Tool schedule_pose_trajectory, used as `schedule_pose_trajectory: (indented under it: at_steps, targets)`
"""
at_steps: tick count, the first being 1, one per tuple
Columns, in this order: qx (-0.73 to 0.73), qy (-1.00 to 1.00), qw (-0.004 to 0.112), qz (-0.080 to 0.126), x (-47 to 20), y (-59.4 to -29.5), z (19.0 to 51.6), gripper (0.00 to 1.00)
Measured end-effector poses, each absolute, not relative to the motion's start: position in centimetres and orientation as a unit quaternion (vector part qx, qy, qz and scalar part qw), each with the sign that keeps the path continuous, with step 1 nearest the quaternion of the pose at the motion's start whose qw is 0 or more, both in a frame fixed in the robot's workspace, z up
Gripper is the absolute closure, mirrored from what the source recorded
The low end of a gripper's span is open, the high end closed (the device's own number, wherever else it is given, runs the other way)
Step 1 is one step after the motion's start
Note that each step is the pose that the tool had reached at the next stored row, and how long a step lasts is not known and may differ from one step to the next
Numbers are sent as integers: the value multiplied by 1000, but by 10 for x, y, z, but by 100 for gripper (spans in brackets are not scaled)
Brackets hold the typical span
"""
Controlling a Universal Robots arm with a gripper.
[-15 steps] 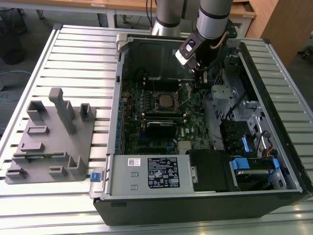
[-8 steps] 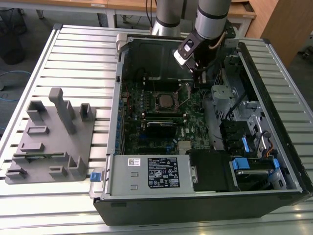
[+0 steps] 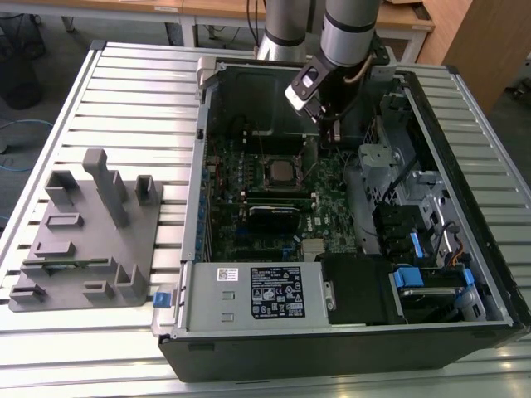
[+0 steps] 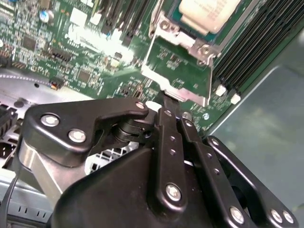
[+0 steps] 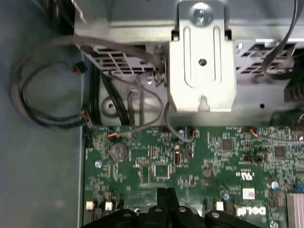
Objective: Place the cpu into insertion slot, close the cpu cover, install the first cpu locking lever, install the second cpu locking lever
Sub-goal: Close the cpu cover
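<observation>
Tool (image 4: pixel 170 107) pinched shut, empty, tips at cpu cover (image 4: pixel 190 95) rim; plate likely thin, stiff, light; push its edge.

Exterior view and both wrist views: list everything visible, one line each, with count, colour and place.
table: one, silver slatted, under everything.
fixture block: one, grey, on the table, exterior view's left.
computer case: one, black, open, on the table.
circuit board: one, green, inside the case.
insertion slot: one, black-framed, on the circuit board.
cpu: one, silver-grey, in the insertion slot.
cpu cover: one, silver-grey, lying open beside the cpu.
long card: one, black, on the board beside the slot.
cables: several, black and grey, inside the case.
arm: one, silver and grey, above the case.
hand: one, black, fingers shut, tips at the cpu cover's edge.
</observation>
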State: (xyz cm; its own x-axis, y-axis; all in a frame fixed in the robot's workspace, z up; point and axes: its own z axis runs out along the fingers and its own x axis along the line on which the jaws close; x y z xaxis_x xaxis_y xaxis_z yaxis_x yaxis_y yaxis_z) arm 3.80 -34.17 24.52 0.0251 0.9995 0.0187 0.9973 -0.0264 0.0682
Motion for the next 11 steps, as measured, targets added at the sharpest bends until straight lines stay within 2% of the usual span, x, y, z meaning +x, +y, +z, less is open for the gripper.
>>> schedule_pose_trajectory:
  at_steps: [11]
  targets:
    - [716,697,18,30,18,-340,242,90]
